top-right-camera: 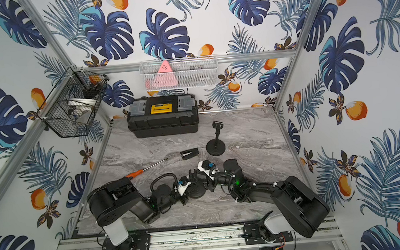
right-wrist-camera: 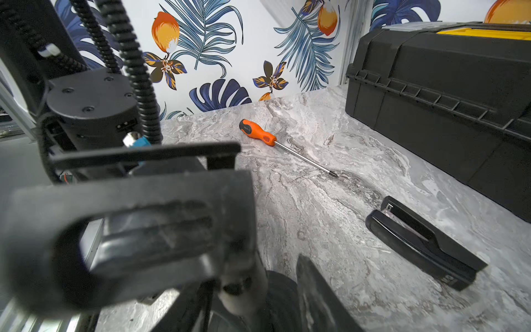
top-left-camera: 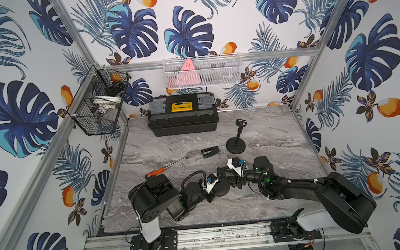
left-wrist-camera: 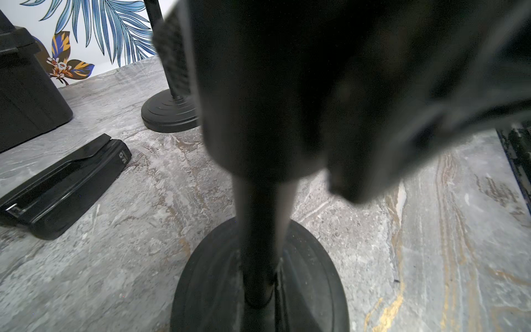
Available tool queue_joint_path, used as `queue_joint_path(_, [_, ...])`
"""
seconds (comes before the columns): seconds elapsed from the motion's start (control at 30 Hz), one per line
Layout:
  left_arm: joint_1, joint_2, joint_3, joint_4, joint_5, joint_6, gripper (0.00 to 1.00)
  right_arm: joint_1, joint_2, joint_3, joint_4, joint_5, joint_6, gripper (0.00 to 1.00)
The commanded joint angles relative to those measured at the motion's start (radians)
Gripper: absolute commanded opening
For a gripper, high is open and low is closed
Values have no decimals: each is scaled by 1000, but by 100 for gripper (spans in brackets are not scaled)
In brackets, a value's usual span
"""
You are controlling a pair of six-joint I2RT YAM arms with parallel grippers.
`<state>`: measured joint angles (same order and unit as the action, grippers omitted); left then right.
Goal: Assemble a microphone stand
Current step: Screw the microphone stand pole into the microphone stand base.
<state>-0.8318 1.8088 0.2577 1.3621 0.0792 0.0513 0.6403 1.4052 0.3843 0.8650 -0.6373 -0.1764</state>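
OPERATOR: Report claw status.

UNIT: My left claw [top-left-camera: 215, 188] is pressed together. In the left wrist view the pole [left-wrist-camera: 260, 230] runs straight down the line of my jaws. I therefore judge that I pinch it low on the shaft, though the fingers themselves are hidden. My right claw [top-left-camera: 224, 176] sits just above, at the upper pole. It shows there only as a dark blur, and I cannot tell whether it is spread or closed.

OPERATOR: Locate the workpiece.

UNIT: The pole stands upright on the round base [left-wrist-camera: 310, 281]. I cannot tell whether it is threaded home. The base lies flat on the table [top-left-camera: 270, 149], toward the front, between my two arms. Further out are a stapler [top-left-camera: 210, 152], a screwdriver [top-left-camera: 163, 169], a second stand [top-left-camera: 236, 145] with a clip [top-left-camera: 240, 122] on top, and a toolbox [top-left-camera: 182, 114] at the back wall. None touches the workpiece.

OPERATOR: Handling notes?

UNIT: Judgement only.
- Base: likely heavy, rigid and stable. Do not lift it by the pole if the joint is loose.
- Pole: stiff, thin and smooth-finished, so it is likely to slip or spin in flat pads.
- Hold: take hold low, close to the base, to steady the pole. Take hold higher to turn it. Grip square to the shaft.
- Neither part looks fragile.
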Motion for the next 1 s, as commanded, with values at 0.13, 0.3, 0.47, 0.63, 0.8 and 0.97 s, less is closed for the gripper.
queue_joint_path(0.13, [-1, 8, 0, -9, 9, 9, 8, 1, 15, 29, 0, -29, -35, 27])
queue_joint_path(0.3, [-1, 6, -2, -6, -2, 3, 13, 1, 27, 13, 14, -23, -20, 0])
queue_joint_path(0.47, [-1, -1, -19, 20, -8, -11, 24, 7, 56, -54, 164, 33, 37, 0])
queue_joint_path(0.63, [-1, -57, -32, -1, -19, -14, 33, 55, 36, -96, 182, 180, 58, 0])
queue_joint_path(0.8, [-2, -109, -26, -45, 1, -16, 31, 136, -17, -103, 94, 414, 89, 0])
queue_joint_path(0.97, [-1, -106, -28, -33, 10, -21, 24, 203, -34, -115, 75, 610, 154, 0])
